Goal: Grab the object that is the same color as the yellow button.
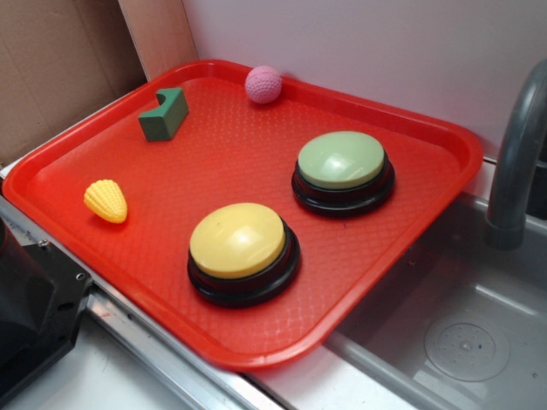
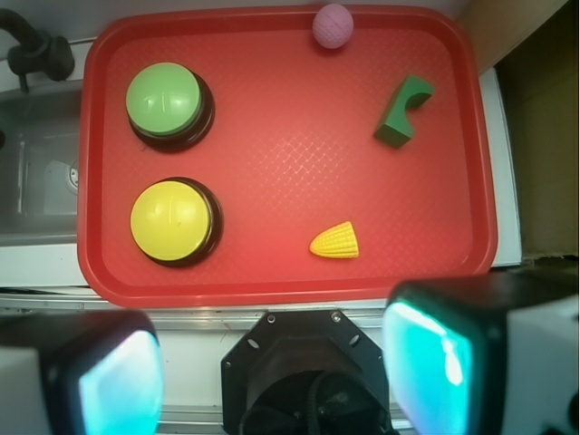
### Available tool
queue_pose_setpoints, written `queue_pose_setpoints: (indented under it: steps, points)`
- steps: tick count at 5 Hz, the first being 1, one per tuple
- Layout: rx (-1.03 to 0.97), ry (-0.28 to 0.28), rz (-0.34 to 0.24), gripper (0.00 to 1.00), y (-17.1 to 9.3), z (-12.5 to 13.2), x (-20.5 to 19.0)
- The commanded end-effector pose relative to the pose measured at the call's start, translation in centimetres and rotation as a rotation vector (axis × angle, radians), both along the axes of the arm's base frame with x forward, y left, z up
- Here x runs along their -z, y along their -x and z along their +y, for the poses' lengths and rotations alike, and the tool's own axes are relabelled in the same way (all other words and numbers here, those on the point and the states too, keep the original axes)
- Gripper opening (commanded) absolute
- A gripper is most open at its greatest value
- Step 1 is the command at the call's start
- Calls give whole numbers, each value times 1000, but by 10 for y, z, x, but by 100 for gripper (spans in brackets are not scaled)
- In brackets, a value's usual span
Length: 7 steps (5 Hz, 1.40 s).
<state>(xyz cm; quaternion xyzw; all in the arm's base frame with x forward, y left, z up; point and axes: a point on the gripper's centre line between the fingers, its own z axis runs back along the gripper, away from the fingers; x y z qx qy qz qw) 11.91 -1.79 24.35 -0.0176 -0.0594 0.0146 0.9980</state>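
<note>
The object, a small yellow toy corn cob (image 1: 105, 201) (image 2: 334, 241), lies on its side near the left edge of a red tray (image 1: 402, 256) (image 2: 272, 285). The yellow button (image 1: 238, 242) (image 2: 172, 220), a large dome on a black base, sits toward the tray's front. My gripper (image 2: 272, 381) hangs high above the counter in front of the tray, well short of the corn. Its two teal-padded fingers (image 2: 426, 372) are wide apart with nothing between them. The gripper is not seen in the exterior view.
A green dome button (image 1: 343, 161) (image 2: 166, 101), a green notched block (image 1: 164, 114) (image 2: 404, 111) and a pink ball (image 1: 263, 84) (image 2: 333, 25) share the tray. A steel sink (image 1: 444, 333) with a grey faucet (image 1: 517, 162) lies to the right. The black robot base (image 1: 30, 316) (image 2: 308, 372) stands in front.
</note>
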Motion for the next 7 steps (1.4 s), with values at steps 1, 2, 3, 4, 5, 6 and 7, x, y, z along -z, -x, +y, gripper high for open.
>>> queue_pose_setpoints:
  steps: [1,2,3,4,5,6,7]
  points:
    - [0,0,0,100,0,0,0]
    - [-247,-33,130,100,-2,49,34]
    - [-499,-65,146,100,2,80,61]
    - [-599,-56,171,100,2,99,91]
    - [-504,-84,193,100,-8,104,124]
    - [-493,-247,202,100,-15,96,170]
    - [-685,-262,225,100,-11,94,193]
